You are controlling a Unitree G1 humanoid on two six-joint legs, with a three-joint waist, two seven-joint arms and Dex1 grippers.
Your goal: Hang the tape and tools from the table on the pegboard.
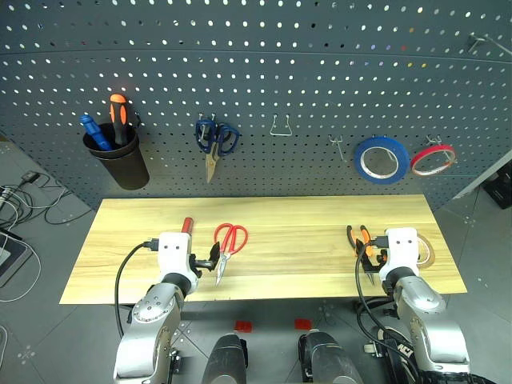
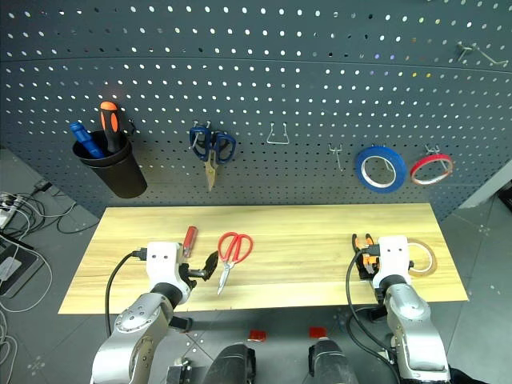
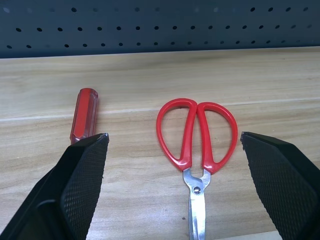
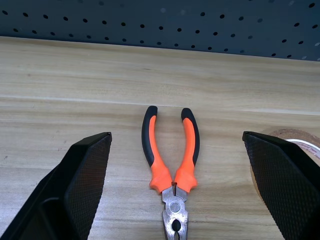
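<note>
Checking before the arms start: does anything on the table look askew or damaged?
Nothing stands out. The red scissors, red-handled screwdriver, pliers and tape ring all lie flat and intact on the table, none overhanging an edge.

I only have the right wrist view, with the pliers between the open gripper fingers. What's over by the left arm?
Observer: Red-handled scissors lie on the table, handles toward the pegboard, between the open left gripper fingers.
Operator: Anything else beside them?
Observer: A red-handled screwdriver lies just to the scissors' left.
Operator: What already hangs on the board?
Observer: Blue scissors, a blue tape roll and a red roll; a black cup holds two screwdrivers.
Operator: Any free hook?
Observer: Yes, an empty wire hook right of the blue scissors.
</note>
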